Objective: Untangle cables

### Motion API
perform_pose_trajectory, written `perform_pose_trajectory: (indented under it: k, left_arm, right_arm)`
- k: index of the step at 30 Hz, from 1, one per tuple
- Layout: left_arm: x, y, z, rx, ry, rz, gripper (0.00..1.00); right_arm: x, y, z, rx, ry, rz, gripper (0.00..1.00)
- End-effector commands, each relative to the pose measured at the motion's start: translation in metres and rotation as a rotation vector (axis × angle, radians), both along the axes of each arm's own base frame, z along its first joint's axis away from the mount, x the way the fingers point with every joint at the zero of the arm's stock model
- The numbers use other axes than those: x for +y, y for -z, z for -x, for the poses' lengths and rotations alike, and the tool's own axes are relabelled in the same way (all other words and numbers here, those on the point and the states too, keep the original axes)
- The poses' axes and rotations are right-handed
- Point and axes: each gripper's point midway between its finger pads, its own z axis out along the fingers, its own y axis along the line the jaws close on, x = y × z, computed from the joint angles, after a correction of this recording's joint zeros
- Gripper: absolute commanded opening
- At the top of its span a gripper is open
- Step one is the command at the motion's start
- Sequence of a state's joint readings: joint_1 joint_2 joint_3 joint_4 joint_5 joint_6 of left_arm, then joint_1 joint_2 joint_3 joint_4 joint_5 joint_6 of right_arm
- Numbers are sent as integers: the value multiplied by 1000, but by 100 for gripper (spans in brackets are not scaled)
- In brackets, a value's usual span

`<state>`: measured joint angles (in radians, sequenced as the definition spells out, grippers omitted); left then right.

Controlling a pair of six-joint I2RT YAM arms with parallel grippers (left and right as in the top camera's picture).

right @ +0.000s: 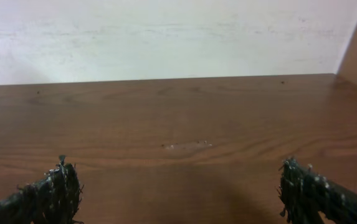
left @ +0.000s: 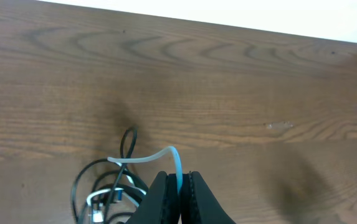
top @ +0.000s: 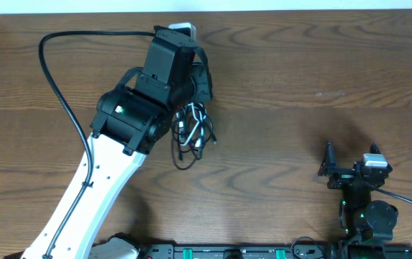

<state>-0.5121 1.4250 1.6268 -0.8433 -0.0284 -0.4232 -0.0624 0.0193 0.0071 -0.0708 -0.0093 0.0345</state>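
Pinching white cable (left: 159,154), left end effector (left: 179,177), tangle (left: 103,186) just beside

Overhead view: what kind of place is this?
Probably a robot lab bench, not a home or factory: a bare wooden table with a left arm and right arm mounted at its edge, a plain white wall behind, and only a cable tangle as work.

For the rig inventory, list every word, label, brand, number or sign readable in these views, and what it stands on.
None readable: no text shows on the brown wooden table, the tangled thin black and white cables, the left gripper or the right gripper.
The left arm's black housing carries only a small green light, no lettering.
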Motion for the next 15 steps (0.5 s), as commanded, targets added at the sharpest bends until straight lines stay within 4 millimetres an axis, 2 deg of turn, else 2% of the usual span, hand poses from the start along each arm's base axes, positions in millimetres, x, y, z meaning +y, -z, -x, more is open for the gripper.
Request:
perform_pose_trajectory:
  k: [1,7,15]
  left_arm:
    - [3,-11,5,-12,-10,24,7]
    - [-3,-8,10,15,13,52,8]
    - [-2,-7,11,63,-75,135,7]
  right_arm:
    - [-1,2,0,4,9,-9,99]
    - [-1,2,0,5,8,-10,99]
    - [-2,1,0,2,9,-9,99]
